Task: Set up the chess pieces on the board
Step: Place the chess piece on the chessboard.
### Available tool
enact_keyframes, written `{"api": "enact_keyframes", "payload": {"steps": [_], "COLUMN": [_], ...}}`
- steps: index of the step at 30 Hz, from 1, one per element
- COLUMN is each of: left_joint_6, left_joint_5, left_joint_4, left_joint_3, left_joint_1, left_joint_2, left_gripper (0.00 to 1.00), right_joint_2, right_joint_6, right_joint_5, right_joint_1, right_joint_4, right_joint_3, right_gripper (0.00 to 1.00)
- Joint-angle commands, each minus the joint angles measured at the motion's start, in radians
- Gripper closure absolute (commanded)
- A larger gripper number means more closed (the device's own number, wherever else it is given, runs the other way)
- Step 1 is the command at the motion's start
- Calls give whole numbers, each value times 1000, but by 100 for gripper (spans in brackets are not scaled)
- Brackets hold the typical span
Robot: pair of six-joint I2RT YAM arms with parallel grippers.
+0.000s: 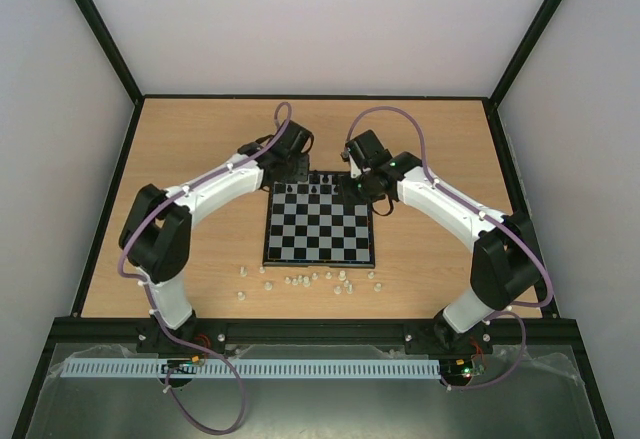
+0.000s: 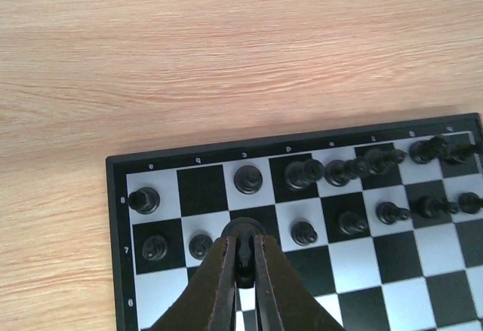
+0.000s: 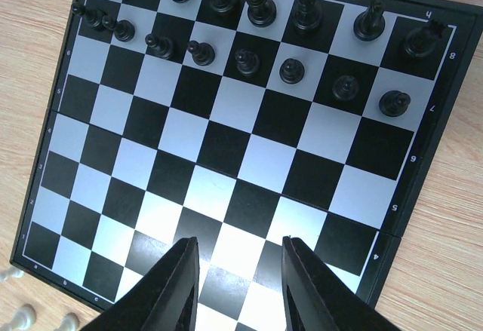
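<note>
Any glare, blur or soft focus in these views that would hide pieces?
Right wrist: white glare on the board between the right fingers; black pieces sharp. Left wrist: the far black pieces smear together; left fingers soft. Top: even light, white pieces tiny.

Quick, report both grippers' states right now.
Left gripper: closed on a black knight.
Right gripper: open, holding nothing.
</note>
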State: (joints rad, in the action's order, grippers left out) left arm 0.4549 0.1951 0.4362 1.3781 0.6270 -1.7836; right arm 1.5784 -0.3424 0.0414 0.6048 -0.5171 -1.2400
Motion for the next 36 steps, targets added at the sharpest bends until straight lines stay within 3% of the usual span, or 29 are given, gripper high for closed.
{"api": "enact_keyframes", "payload": {"steps": [1, 15, 36], "left_joint_6": [-16, -12, -15], "left_joint_5": [8, -3, -25], "left_joint_4": [85, 52, 26], "left_joint_3": [54, 105, 131], "left_joint_1": [-28, -51, -69], "left_joint_2": [-71, -195, -258], "left_gripper": [95, 95, 95], "right_joint_2": [-23, -2, 14], "right_joint_6": [-4, -3, -3], "right_joint_5": [-2, -10, -14], "right_joint_1": [9, 13, 16], "right_joint_4": [-14, -20, -20], "right_joint_3": [14, 9, 7], "right_gripper": [69, 69, 69]}}
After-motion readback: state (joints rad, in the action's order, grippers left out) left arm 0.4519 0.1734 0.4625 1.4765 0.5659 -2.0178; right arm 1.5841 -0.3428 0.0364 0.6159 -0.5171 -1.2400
